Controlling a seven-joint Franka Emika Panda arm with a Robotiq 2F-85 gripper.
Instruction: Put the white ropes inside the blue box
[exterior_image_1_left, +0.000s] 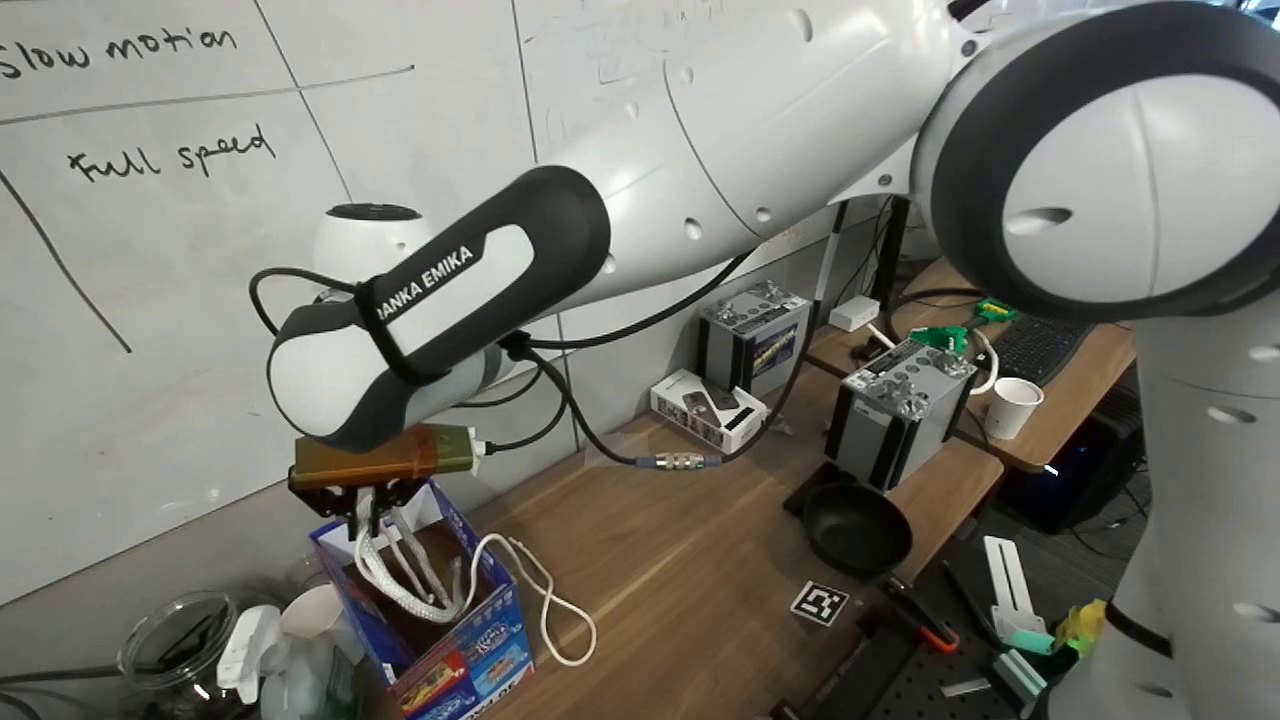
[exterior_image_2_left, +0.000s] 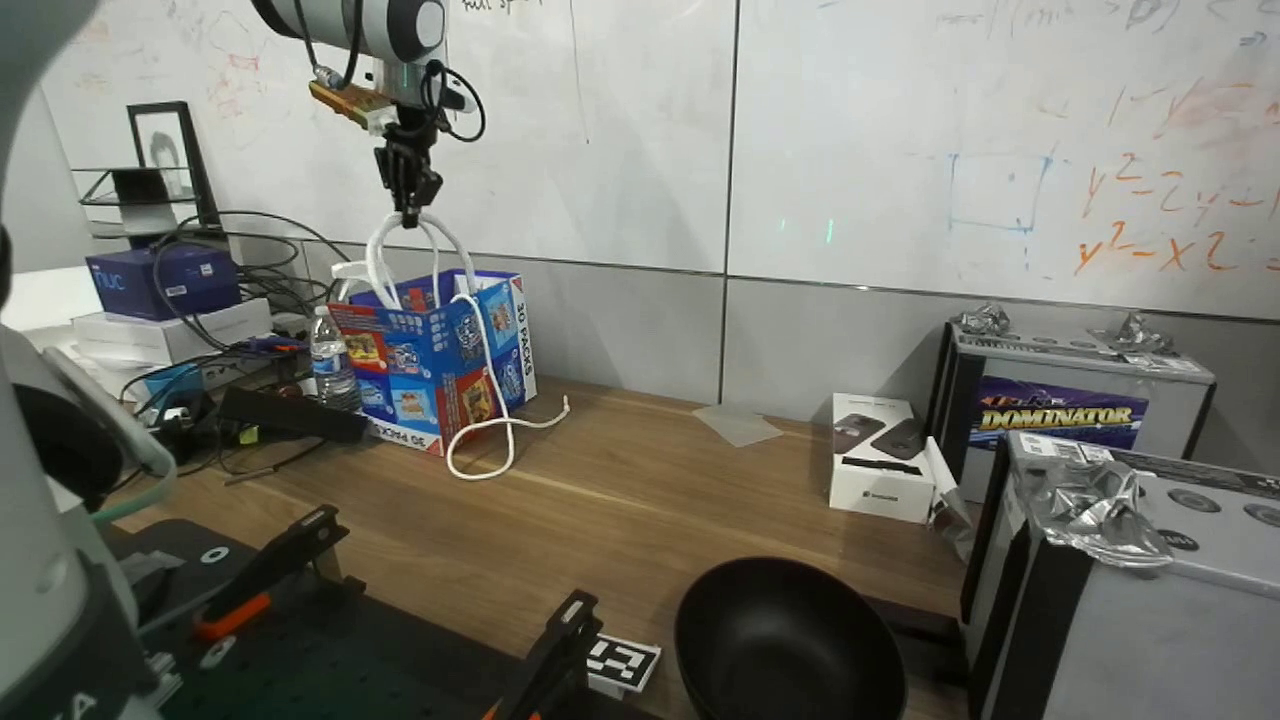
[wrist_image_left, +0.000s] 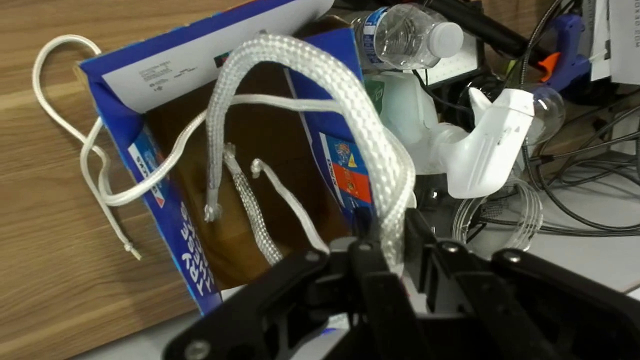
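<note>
- Wrist view: clamping the white ropes (wrist_image_left: 367, 125) in the claw (wrist_image_left: 391, 240), closed on a bunch of strands above the blue box (wrist_image_left: 120, 122).
- Running up the picture from the claw, then curving over to the left and down, with the thickest strand's tip hanging over the brown inside.
- In both exterior views, dangling downward from the grip and dropping between the walls of the box, long axis closer to upright than level.
- Crossing one wall with a thinner cord (wrist_image_left: 285, 102), looping loosely onto the wooden counter (exterior_image_2_left: 640, 480) and ending in a knotted tip.
- Braided, coarse and slightly shiny in the thickest strand; greyish in one shorter end; narrower and smoother in the cord.
- As for the box, made of cardboard printed in blue, red and white, standing upright, rectangular, open at the top, with a white inner panel bearing print too small to read.
- Close beside it, crowded by a spray bottle (wrist_image_left: 487, 155), a clear water bottle (wrist_image_left: 405, 37) and a round transparent container (wrist_image_left: 532, 220).
- Farther along the counter, set with a black pan (exterior_image_2_left: 790, 640), a white carton (exterior_image_2_left: 880, 480) and two grey cases (exterior_image_2_left: 1180, 630) topped with crumpled foil (exterior_image_2_left: 1105, 515); backed by a whiteboard (exterior_image_2_left: 870, 130).
- In the wrist view, hidden at the lower corner of the box by the claw's black linkage.
</note>
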